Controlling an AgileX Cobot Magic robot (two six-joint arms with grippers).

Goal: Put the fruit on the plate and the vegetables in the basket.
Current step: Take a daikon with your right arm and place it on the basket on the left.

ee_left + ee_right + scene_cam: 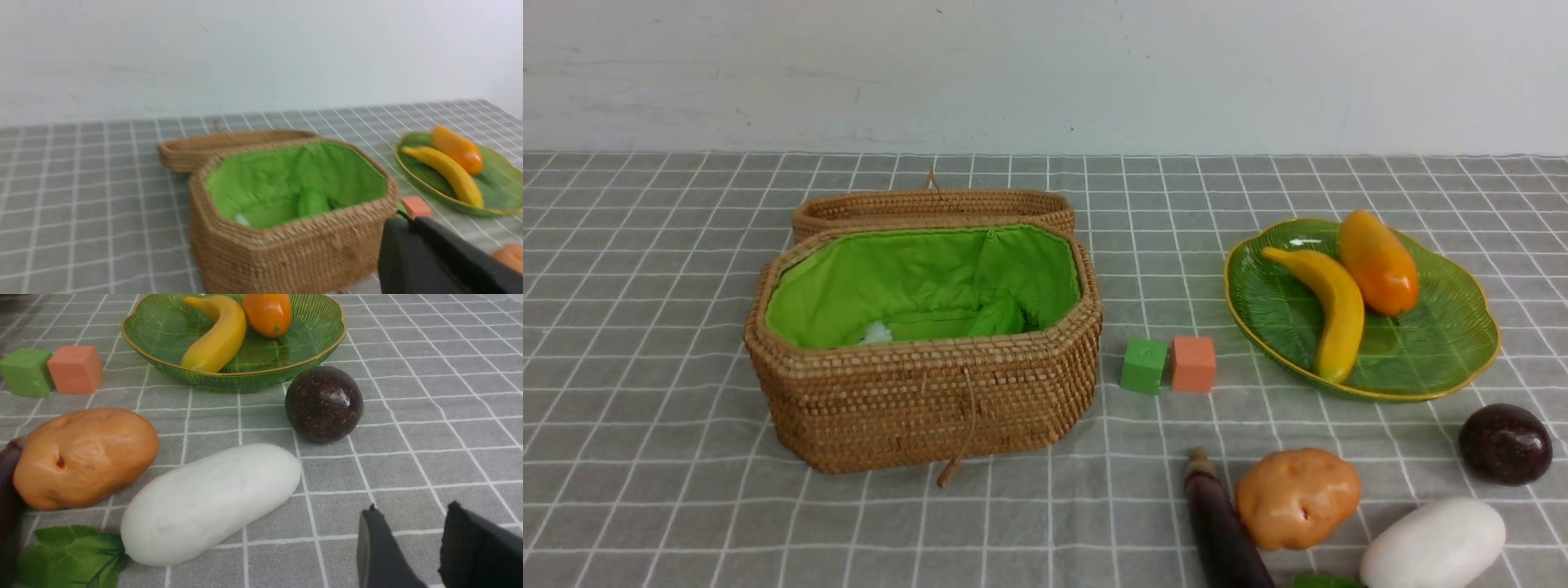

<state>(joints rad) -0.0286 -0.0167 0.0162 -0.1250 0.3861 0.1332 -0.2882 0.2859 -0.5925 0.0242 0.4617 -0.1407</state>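
Observation:
The open basket (915, 400) stands left of centre, its lid (931, 206) lying behind it. A light green gourd (1001, 316) lies inside on the green lining, also seen in the left wrist view (312, 203). The plate (1445, 359) at the right holds the banana (1331, 306) and the mango (1379, 263). The maroon fruit (1504, 443) sits on the cloth near the plate. The potato (1297, 496), eggplant (1223, 531) and white oval vegetable (1433, 545) lie at the front right. My right gripper (413, 509) is open and empty, near the white vegetable (212, 502) and the maroon fruit (323, 403). My left gripper (402, 221) is shut and empty beside the basket (294, 253).
A green cube (1143, 366) and an orange cube (1194, 363) sit between basket and plate. A green leaf (77, 549) lies by the white vegetable. A small white bit (876, 332) shows in the basket. The wall runs along the table's far edge.

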